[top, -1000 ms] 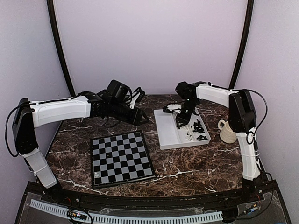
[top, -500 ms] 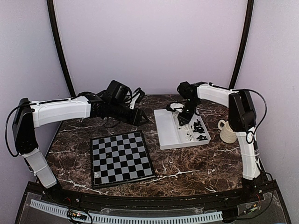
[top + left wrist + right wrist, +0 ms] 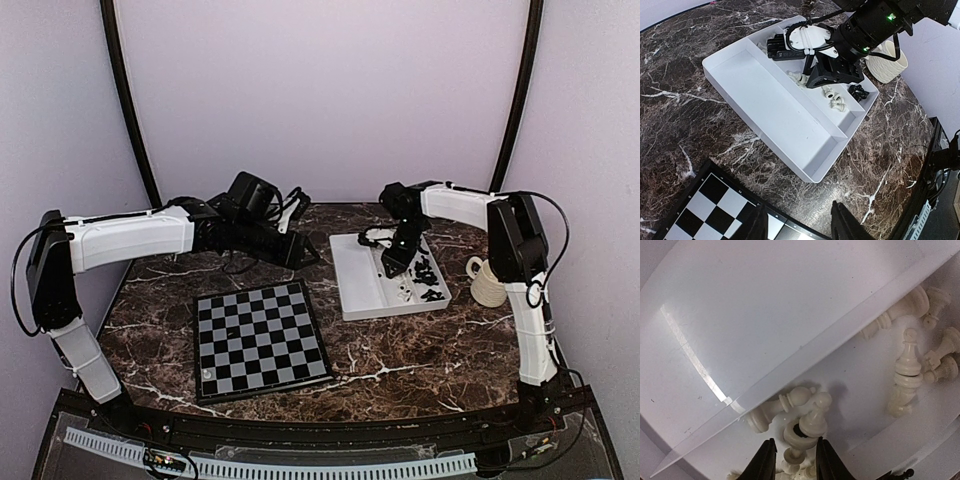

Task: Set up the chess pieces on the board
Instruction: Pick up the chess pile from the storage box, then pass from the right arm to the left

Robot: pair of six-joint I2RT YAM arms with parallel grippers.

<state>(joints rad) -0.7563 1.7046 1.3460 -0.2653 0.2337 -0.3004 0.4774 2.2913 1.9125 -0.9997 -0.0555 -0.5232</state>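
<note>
The board (image 3: pixel 260 336) lies flat at the front left with a white piece on its near left corner; its far corner shows in the left wrist view (image 3: pixel 705 210). The chess pieces lie in a white tray (image 3: pixel 360 282): black ones (image 3: pixel 428 272) in the right compartment and white ones (image 3: pixel 907 365) in the middle one. My right gripper (image 3: pixel 795 461) points down into the middle compartment, open. A white pawn (image 3: pixel 812 422) and another white piece's base lie between its fingertips; the right finger touches the pawn, the left stands clear. My left gripper (image 3: pixel 802 227) hangs open and empty above the board's far corner (image 3: pixel 308 252).
A cream ribbed mug (image 3: pixel 489 281) stands right of the tray. The tray's left compartment (image 3: pixel 770 100) holds nothing. The right arm's wrist (image 3: pixel 840 65) covers part of the piece pile. Dark marble table all round.
My right gripper has shifted slightly to the right inside the tray's middle compartment and its jaws have narrowed a little. The left arm has not moved.
</note>
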